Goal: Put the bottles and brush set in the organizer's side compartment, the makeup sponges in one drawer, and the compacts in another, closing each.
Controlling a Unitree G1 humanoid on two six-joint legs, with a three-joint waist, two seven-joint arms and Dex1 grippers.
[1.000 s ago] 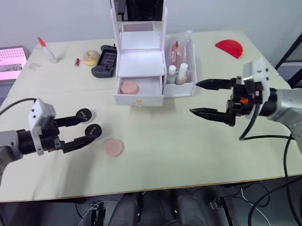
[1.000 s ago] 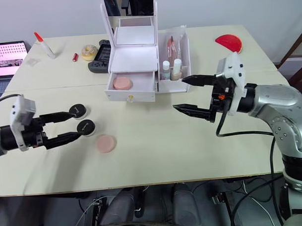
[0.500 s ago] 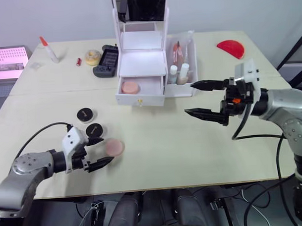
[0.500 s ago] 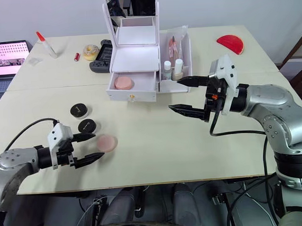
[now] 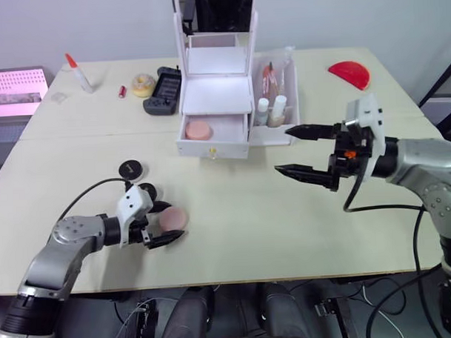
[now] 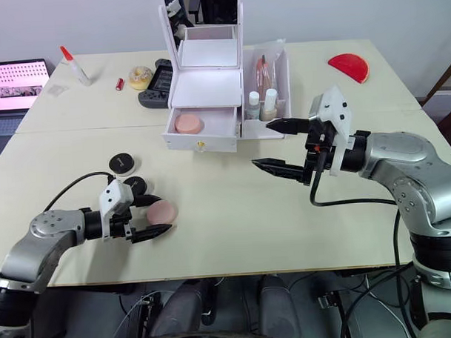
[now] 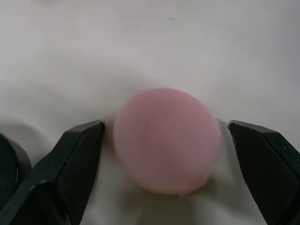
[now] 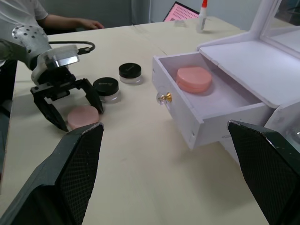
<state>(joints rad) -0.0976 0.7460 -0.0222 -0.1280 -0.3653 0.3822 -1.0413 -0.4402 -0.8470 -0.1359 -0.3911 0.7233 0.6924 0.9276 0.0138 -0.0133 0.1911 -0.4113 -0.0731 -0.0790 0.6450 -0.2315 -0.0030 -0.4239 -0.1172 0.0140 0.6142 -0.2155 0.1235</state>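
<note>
A round pink makeup sponge (image 5: 174, 217) lies on the table at front left. My left gripper (image 5: 169, 221) is open, low over the table, with one finger (image 7: 77, 154) on each side of the sponge. Two black compacts (image 5: 131, 170) (image 5: 145, 192) sit just behind it. The white organizer (image 5: 214, 95) stands at the back with its lower drawer (image 8: 206, 110) pulled out and another pink sponge (image 5: 199, 130) inside. Bottles (image 5: 271, 111) and the brush set (image 5: 270, 75) stand in its side compartment. My right gripper (image 5: 282, 148) hovers open in front right of the organizer, empty.
To the left of the organizer lie a black controller (image 5: 160, 90), a yellow ring (image 5: 142, 84), a small red tube (image 5: 122, 91) and a glue bottle (image 5: 77, 72). A pink screen (image 5: 15, 89) is at far left, a red half-disc (image 5: 349, 73) at back right. A person's arm (image 8: 70, 21) rests beyond.
My left arm has swung from beside the compacts to the front, dropped low, and now straddles the loose pink sponge. The right gripper has barely moved. The camera shifted slightly.
</note>
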